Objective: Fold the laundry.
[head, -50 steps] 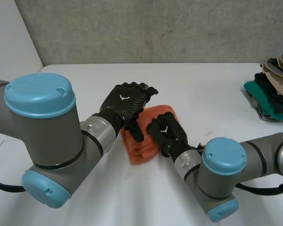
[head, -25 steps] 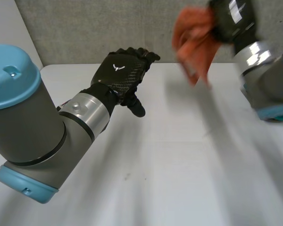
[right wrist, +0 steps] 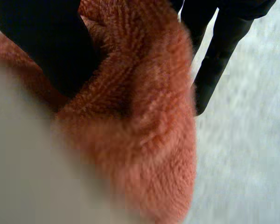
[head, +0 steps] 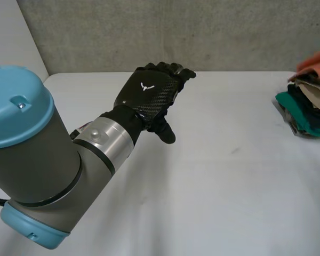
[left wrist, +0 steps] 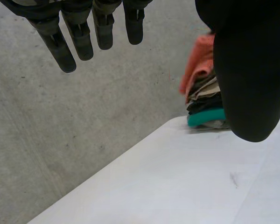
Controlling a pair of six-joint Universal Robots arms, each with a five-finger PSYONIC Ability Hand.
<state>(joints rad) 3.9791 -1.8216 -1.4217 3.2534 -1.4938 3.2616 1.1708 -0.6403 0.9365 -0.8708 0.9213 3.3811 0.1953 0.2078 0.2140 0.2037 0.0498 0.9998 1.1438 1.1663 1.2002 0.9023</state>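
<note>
Black left hand (head: pixel 149 98), apparently carbon-weave.

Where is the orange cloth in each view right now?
Head view: orange cloth at the right edge, atop the clothes stack.
Left wrist view: cloth atop that stack, beyond the left hand thumb.
Right wrist view: cloth held between the right hand thumb and fingers.
Shared landmark: the clothes stack.

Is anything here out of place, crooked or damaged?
Nothing is spilled or damaged. The orange cloth sits on the pile, sagging over one side, with the right hand closed round it. The left hand hovers open.
</note>
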